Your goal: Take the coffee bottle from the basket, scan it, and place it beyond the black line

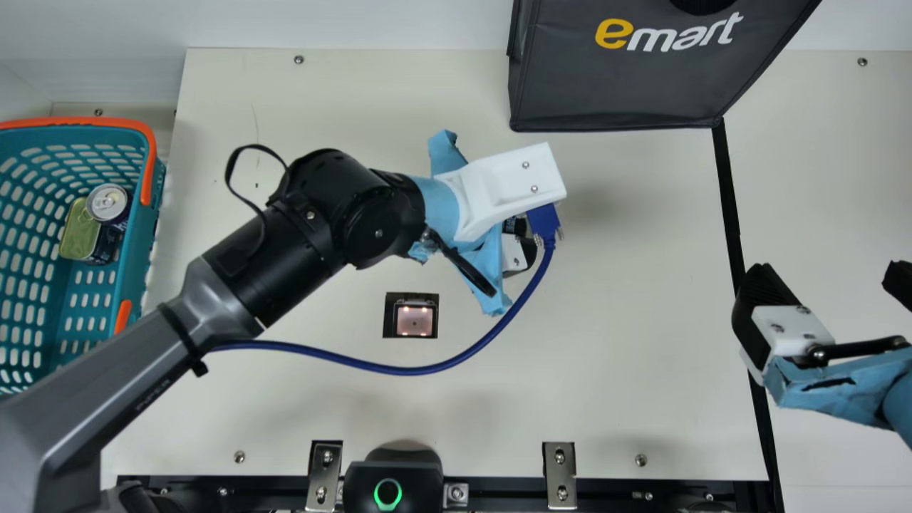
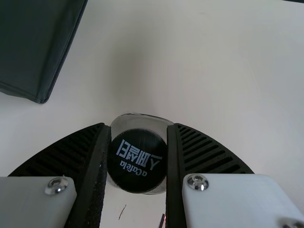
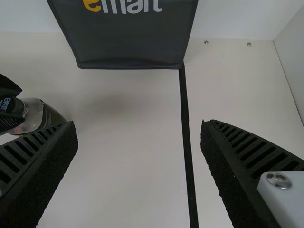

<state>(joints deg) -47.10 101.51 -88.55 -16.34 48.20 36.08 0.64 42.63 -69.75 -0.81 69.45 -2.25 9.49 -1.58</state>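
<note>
At the left end, well apart from the left gripper, stands the teal plastic basket (image 1: 139,246) with orange handles; it contains a silver-topped round can (image 1: 109,202) and, beside it, a rectangular tin with a yellow-green lid (image 1: 77,231). The square scanner window in a black frame (image 1: 414,318) is lit, set in the cream table (image 1: 641,306) nearer the robot than the left gripper. The left gripper (image 1: 524,253) is partly closed, both ribbed fingers (image 2: 76,154) pressed against opposite sides of the top of the clear coffee bottle with a black cap and dark label (image 2: 137,160). The bottle is between the scanner and the black line, tilted in the right wrist view; contact with the table cannot be determined. Beyond the left gripper and to its right stands the black fabric bag (image 1: 613,92). From its lower corner the straight black line (image 1: 728,192) runs toward the robot, passing by the right gripper (image 1: 830,285), which is wide open and empty.
</note>
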